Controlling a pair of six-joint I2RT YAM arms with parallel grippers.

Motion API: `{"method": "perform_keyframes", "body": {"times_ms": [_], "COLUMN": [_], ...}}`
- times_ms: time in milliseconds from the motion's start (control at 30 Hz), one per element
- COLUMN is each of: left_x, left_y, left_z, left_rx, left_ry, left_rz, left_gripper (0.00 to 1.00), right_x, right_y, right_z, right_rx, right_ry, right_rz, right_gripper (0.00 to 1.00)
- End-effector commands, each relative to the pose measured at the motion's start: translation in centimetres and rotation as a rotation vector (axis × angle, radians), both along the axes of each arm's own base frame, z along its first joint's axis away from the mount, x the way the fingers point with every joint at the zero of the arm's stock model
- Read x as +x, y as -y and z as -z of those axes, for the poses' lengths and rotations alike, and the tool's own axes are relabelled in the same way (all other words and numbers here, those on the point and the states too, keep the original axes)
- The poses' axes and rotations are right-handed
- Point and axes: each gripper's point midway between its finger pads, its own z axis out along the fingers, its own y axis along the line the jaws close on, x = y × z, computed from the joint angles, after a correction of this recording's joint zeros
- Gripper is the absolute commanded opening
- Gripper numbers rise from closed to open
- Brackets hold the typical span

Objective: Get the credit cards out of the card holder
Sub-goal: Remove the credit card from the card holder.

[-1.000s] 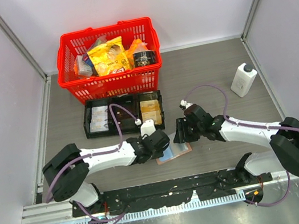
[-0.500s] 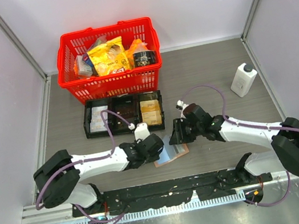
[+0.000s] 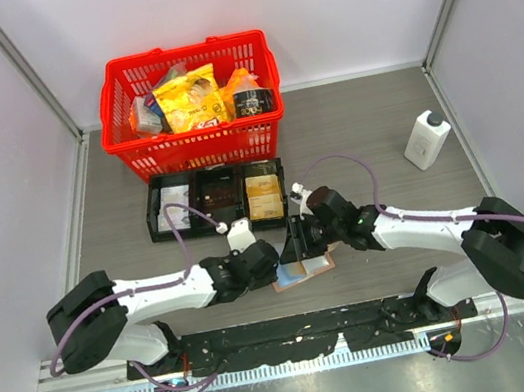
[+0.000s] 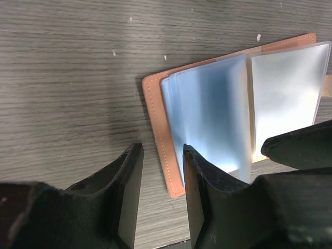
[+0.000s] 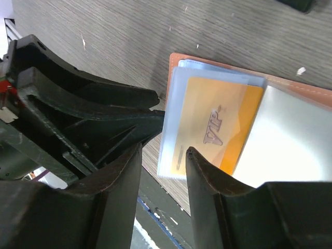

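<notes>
Card holder [image 3: 306, 269]: open on table [image 3: 362, 128], gold card [image 5: 220, 124] sleeved inside. Left gripper [image 4: 161, 155]: arm low, reaching right, fingers narrowly parted astride its leather edge (nothing clamped). Right gripper [image 5: 163, 153]: reaching left, likewise parted over a holder corner.

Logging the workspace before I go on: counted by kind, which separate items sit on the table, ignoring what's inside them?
red basket: 1
black tray: 1
white bottle: 1
card holder: 1
Total: 4
</notes>
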Motion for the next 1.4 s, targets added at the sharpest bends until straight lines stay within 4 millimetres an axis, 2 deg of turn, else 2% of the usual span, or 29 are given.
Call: {"method": "perform_keyframes", "body": {"times_ms": [0, 167, 267, 433, 467, 567, 800, 1067, 1367], "left_x": [0.7, 1.0, 1.1, 1.2, 1.3, 1.8, 2.5, 1.9, 0.4], "left_y": [-0.7, -2.0, -1.6, 1.5, 2.3, 3.6, 4.7, 3.3, 1.8], "left_z": [-1.8, -3.8, -5.4, -8.4, -8.7, -8.9, -6.4, -1.3, 2.0], "left_rx": [-0.067, -0.094, -0.146, -0.256, -0.270, -0.294, -0.294, -0.216, -0.159], "left_ry": [0.057, 0.093, 0.113, 0.146, 0.150, 0.143, 0.071, -0.033, -0.114], "left_rz": [-0.081, -0.128, -0.122, -0.019, 0.004, 0.030, 0.050, 0.010, -0.011], "left_gripper": [0.41, 0.42, 0.42, 0.41, 0.40, 0.38, 0.30, 0.26, 0.24], "right_x": [1.1, 2.1, 2.6, 3.5, 4.1, 3.9, 4.0, 3.4, 2.5], "right_y": [-1.9, -0.9, -0.1, 1.5, 1.7, 1.9, 2.1, 2.2, 2.1], "right_z": [-1.8, -1.6, -2.1, -1.3, -1.3, -0.5, 1.5, 3.5, 4.4], "right_rx": [0.070, 0.024, 0.019, 0.035, 0.048, 0.071, 0.097, 0.120, 0.172], "right_ry": [0.042, 0.093, 0.133, 0.139, 0.145, 0.123, 0.080, 0.025, -0.019], "right_rz": [-0.003, 0.050, 0.071, 0.096, 0.107, 0.094, 0.073, 0.060, 0.043], "right_gripper": [0.45, 0.45, 0.47, 0.47, 0.47, 0.46, 0.41, 0.39, 0.33]}}
